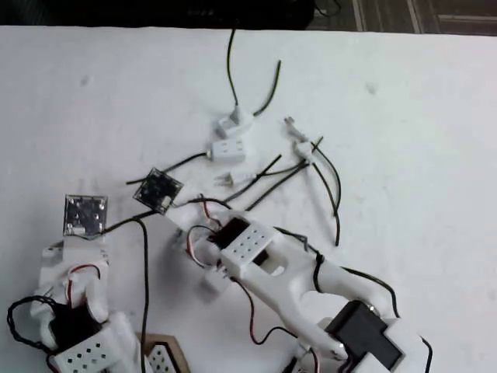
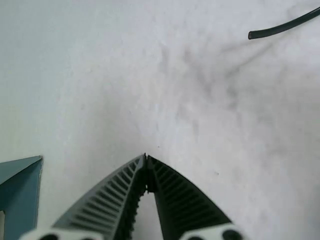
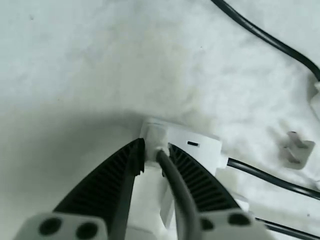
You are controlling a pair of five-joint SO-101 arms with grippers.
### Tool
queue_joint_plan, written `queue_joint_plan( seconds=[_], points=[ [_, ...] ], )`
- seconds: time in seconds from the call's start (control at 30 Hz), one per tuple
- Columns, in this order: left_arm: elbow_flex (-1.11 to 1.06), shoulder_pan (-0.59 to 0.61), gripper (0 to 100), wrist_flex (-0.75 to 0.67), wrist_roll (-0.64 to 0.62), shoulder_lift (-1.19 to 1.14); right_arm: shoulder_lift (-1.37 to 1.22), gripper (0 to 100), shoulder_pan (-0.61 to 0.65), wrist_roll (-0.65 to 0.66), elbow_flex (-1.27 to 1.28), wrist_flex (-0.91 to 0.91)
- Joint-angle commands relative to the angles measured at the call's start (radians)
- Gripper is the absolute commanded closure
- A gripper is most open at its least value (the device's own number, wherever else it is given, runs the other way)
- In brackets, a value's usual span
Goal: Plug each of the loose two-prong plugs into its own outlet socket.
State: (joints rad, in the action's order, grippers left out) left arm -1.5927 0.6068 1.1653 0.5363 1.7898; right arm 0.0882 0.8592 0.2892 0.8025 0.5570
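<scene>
Prongs are hidden where the white two-prong plug [image 3: 156,131], clamped in the right gripper [image 3: 153,146], meets the white rectangular outlet block [image 3: 200,145], while a loose white plug [image 3: 297,148] lies near that block and the left gripper [image 2: 146,161] is closed, empty.

A white table [image 1: 435,93] with a soft, faintly mottled surface fills nearly the whole high view under even light. Beyond its far edge lie a dark strip [image 1: 194,12] and brownish plank floor [image 1: 450,15].
</scene>
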Motion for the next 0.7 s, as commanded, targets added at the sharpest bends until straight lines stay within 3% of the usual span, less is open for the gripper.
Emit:
queue_joint_plan(
  seconds=[0.0,0.33,0.67],
  points=[
    [0.005,0.002,98,0.005,-0.005,0.013,-0.021,98.1,0.007,0.012,0.006,0.044],
    [0.005,0.002,98,0.005,-0.005,0.013,0.102,98.1,0.007,0.006,0.0,0.054],
    [0.005,0.002,98,0.005,-0.005,0.013,0.328,98.1,-0.124,0.008,-0.235,0.3]
  ],
)
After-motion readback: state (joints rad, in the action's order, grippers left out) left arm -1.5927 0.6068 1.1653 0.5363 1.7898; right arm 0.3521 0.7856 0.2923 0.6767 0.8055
